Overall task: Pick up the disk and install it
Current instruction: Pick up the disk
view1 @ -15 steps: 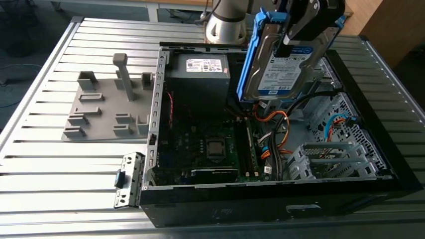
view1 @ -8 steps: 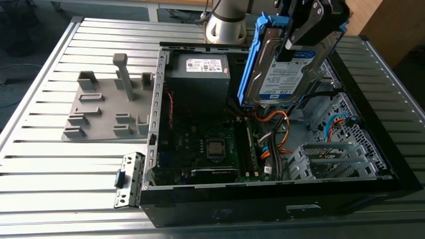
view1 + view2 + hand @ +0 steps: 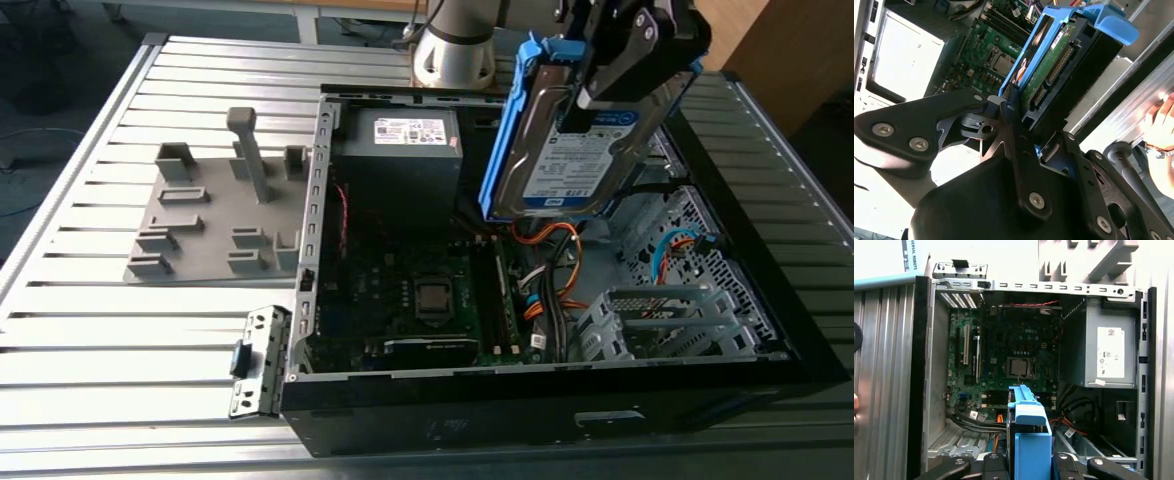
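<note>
You have the disk (image 3: pixel 577 150) in the gripper (image 3: pixel 627 62), high in the upper right of the exterior view. It stands on edge, nearly upright and leaning a little, with its white-and-blue label facing the camera and its blue rail (image 3: pixel 505 130) running down the side toward the exterior view's left. The jaws are closed down to the thickness of the drive and grip it at its top end. In the second wrist view the gripper (image 3: pixel 1029 122) has its black fingers (image 3: pixel 1015 135) pressed against both faces of the disk (image 3: pixel 1046 75). The green circuit side and the connector edge show there between them. In the first wrist view the blue end of the disk (image 3: pixel 1029 425) sticks out from between the jaws, pointing at the open case (image 3: pixel 921 365). The disk hangs over the case (image 3: pixel 467 420), clear of its floor. The power supply (image 3: pixel 398 160) sits beside it toward the exterior view's left, and the orange cables (image 3: pixel 554 248) lie just under its lower end. The board (image 3: pixel 414 290) lies lower centre, and the metal cage (image 3: pixel 667 320) is lower right. A grey fixture (image 3: pixel 214 210) rests on the slatted table (image 3: pixel 120 340) at the left, well apart from the disk. A hand (image 3: pixel 1161 125) shows at the edge of the second wrist view, outside the case.
</note>
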### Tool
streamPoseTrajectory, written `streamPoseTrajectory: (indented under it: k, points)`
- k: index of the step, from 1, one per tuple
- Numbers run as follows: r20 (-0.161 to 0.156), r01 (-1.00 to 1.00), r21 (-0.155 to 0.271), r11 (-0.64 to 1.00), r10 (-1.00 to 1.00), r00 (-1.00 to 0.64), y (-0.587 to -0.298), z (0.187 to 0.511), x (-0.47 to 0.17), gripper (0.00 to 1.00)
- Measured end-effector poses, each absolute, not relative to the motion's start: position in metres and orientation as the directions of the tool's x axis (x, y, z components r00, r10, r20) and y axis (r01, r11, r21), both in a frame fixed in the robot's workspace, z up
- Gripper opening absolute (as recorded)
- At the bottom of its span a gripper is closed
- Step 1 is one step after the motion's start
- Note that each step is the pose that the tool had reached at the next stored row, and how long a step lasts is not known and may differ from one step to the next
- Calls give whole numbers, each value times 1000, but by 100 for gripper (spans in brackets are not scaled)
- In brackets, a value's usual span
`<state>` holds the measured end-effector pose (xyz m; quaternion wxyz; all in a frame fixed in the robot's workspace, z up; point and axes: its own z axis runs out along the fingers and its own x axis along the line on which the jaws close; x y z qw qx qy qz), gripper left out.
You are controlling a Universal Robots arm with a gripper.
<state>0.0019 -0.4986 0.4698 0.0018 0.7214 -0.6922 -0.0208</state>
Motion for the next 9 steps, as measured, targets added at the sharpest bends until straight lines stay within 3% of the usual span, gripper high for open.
streamPoseTrajectory:
  k: [9]
  points:
    - [-27,-999,31,-42,-999,41,-511,469,2,36]
